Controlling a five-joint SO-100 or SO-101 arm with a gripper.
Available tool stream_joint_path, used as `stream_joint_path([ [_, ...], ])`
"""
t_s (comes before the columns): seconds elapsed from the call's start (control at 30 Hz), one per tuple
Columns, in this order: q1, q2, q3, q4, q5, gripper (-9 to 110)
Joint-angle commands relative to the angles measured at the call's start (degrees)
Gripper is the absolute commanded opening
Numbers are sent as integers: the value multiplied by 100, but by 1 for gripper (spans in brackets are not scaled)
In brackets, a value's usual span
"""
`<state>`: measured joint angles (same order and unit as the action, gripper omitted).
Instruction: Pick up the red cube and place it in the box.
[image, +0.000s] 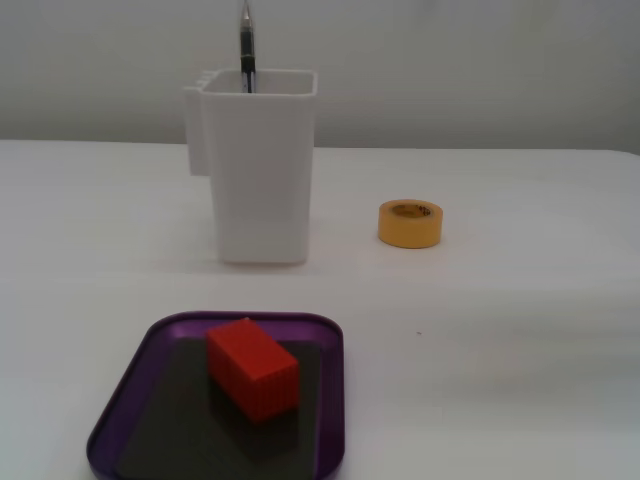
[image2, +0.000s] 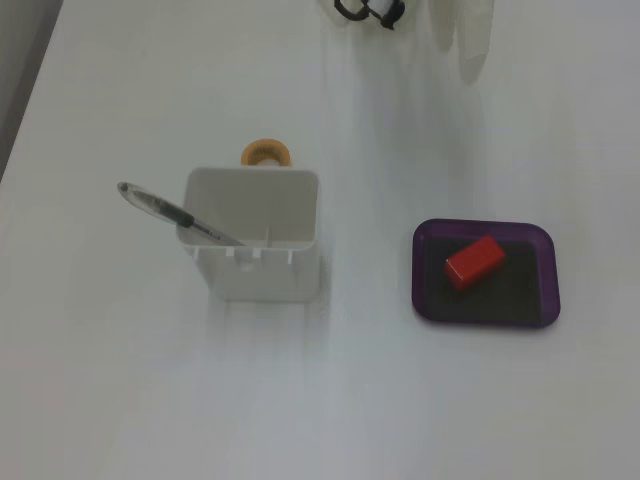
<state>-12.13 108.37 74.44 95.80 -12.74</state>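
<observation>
The red cube (image: 252, 368) lies free on the dark floor of the purple box (image: 120, 410), nothing touching it. From above, the red cube (image2: 475, 261) sits angled in the left half of the box (image2: 545, 300). My gripper (image2: 460, 45) shows only in that higher fixed view, at the top edge, far behind the box. It is blurred, its two pale fingers (image2: 476, 50) appear as separate lobes, and nothing is between them. The low fixed view does not show the gripper.
A tall white container (image: 262, 165) with a pen (image2: 175, 213) in it stands left of the box as seen from above. A yellow tape roll (image: 410, 223) lies behind it. The arm's black cable (image2: 365, 10) hangs at the top edge.
</observation>
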Motion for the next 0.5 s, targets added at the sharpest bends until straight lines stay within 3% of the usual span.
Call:
stream_joint_path([
  [0.0, 123, 1143, 1195, -308, 79, 18],
  [0.27, 1204, 3498, 4271, -1512, 105, 18],
  [0.47, 1433, 5432, 5827, -2021, 105, 18],
])
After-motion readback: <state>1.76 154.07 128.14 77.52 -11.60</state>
